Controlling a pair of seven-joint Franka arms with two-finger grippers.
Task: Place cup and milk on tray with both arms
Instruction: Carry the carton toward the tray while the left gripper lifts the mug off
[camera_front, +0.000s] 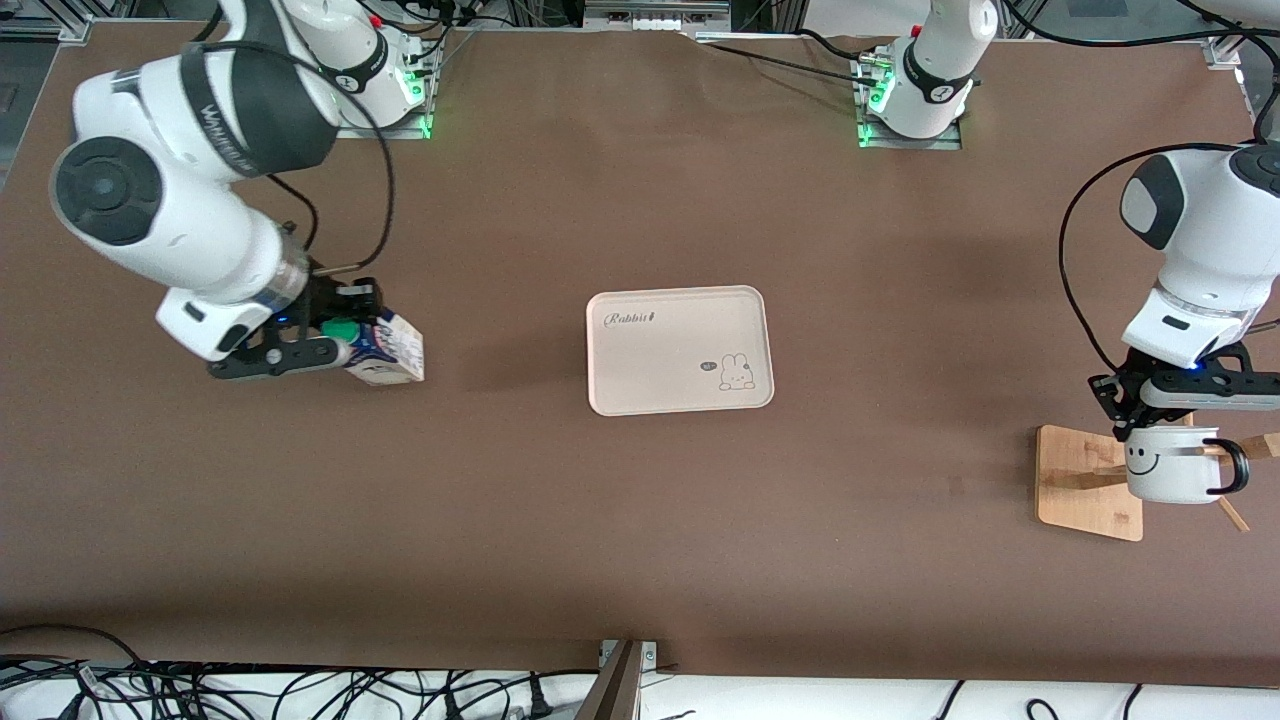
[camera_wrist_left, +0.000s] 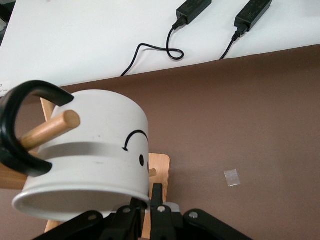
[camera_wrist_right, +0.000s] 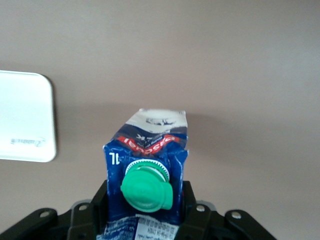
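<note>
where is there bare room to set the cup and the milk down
The tray is bare apart from its print, with open table all round it. It is crowded at the ends: left tool shut on the cup at the wooden stand; right tool shut on the milk.

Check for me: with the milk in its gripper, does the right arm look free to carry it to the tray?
Probably yes. The right gripper is shut on the milk, and only bare table lies between it and the tray.

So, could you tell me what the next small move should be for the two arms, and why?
Probably lift the cup and carry the milk toward the tray: the left gripper is shut on the cup's rim while a peg of the wooden stand runs through the handle, so it must slide off first. The right gripper is shut on the milk, and the tray holds neither.
</note>
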